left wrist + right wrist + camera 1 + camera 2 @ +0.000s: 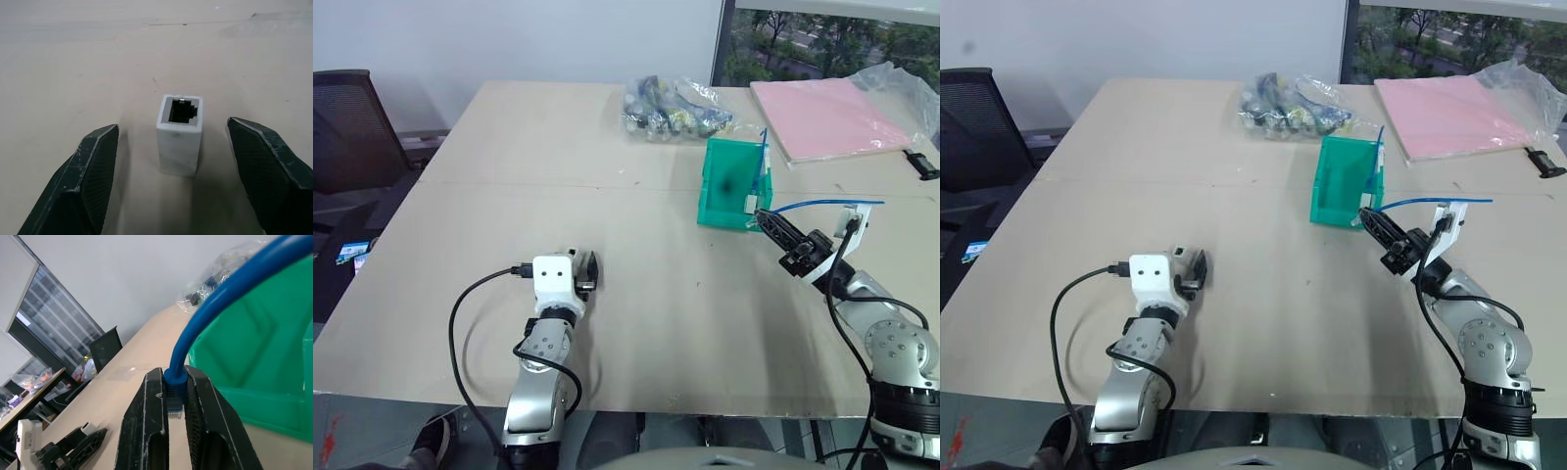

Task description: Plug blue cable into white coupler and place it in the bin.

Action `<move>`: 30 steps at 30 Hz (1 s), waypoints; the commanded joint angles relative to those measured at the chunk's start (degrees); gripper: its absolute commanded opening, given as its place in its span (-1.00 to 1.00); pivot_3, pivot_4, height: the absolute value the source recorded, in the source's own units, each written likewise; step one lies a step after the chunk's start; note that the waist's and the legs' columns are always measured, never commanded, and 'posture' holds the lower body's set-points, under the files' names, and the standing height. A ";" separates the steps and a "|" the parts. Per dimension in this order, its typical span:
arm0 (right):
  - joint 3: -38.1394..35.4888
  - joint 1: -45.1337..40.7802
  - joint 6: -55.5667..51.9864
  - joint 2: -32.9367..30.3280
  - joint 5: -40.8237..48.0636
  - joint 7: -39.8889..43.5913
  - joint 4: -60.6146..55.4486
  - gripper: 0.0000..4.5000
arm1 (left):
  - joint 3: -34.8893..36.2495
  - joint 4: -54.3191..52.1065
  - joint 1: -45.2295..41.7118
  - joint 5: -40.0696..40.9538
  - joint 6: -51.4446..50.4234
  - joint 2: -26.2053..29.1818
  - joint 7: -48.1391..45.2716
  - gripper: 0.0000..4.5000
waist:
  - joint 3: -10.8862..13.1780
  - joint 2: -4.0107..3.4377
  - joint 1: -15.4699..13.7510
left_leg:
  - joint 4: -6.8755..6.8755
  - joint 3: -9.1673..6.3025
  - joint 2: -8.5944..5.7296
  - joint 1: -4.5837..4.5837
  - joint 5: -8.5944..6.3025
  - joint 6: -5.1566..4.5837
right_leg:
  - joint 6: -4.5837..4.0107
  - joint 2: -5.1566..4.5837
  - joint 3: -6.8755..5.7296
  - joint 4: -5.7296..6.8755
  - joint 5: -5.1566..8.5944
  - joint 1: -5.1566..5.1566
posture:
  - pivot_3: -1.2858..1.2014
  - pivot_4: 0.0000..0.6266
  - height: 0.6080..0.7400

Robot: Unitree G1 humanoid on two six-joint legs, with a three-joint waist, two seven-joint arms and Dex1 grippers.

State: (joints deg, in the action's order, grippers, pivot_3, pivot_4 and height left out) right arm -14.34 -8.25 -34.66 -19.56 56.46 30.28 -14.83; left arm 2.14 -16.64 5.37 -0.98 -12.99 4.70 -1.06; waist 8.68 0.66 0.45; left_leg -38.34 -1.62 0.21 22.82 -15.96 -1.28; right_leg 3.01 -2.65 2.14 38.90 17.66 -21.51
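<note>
- Left pincer: black ribbed fingers spread wide and empty, either side of the white coupler, a small plastic block standing on the bench, dark socket up for plugging.
- Right pincer: clamped on the blue cable just behind its clear plug, beside the translucent teal bin.

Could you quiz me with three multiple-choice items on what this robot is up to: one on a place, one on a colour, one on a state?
1. Where is the white coupler?
A. in the bin
B. on the table between the left tool's fingers
C. on the pink folder

2. What colour is the bin?
A. red
B. teal-green
C. black

3. The right tool is:
A. shut on the blue cable
B. open, holding nothing
C. gripping the bag

Answers: 1 B, it stands untouched between the left tool's spread fingers; 2 B, its walls are teal-green; 3 A, both fingers pinch the cable near its plug.
</note>
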 commanded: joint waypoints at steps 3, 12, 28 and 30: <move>-0.55 0.98 1.37 0.67 -0.31 -0.49 -3.47 -1.00 | 0.69 4.85 -0.69 -0.09 4.51 1.32 -1.06 0.05 | -0.05 -0.06 -0.01 | 0.00 -0.01 0.00 -0.06 0.00 0.00 | 0.00 0.00 0.00 0.04 0.00 0.02 | 0.03 -0.52 0.99; -0.34 0.63 1.19 0.98 -0.86 -0.54 -3.76 -1.00 | 0.02 9.67 -3.37 2.17 8.40 5.29 -7.67 -0.84 | -0.14 -0.18 0.03 | -0.01 -0.06 -0.01 -0.13 0.01 0.01 | 0.00 0.06 -0.03 0.11 -0.02 0.04 | 0.03 -0.52 0.99; 15.51 -5.44 7.34 -9.50 -14.66 21.63 -3.82 -1.00 | -20.72 35.01 -37.97 16.67 11.28 21.09 -81.22 -0.84 | -0.05 -0.14 0.57 | -0.02 -0.08 -0.04 0.01 0.02 0.01 | 0.00 0.52 -0.32 -0.06 -0.01 -0.02 | 0.03 -0.52 0.99; 18.16 -7.01 10.96 -11.10 -18.94 25.82 -2.26 -1.00 | -22.25 43.11 -42.75 15.48 16.06 19.28 -87.39 -0.84 | -0.03 -0.12 0.52 | -0.03 -0.08 -0.02 0.01 0.02 0.01 | 0.00 0.56 -0.29 -0.06 -0.01 -0.03 | 0.03 -0.52 0.99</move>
State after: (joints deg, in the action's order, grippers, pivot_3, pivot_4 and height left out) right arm 2.36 -13.90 -28.03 -29.34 40.95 51.65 -17.29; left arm -18.96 20.36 -34.50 15.14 -1.64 24.97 -82.05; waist 8.66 0.55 0.97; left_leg -38.38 -1.70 0.18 22.85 -15.94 -1.27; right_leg 3.00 -2.08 1.84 38.83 17.65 -21.54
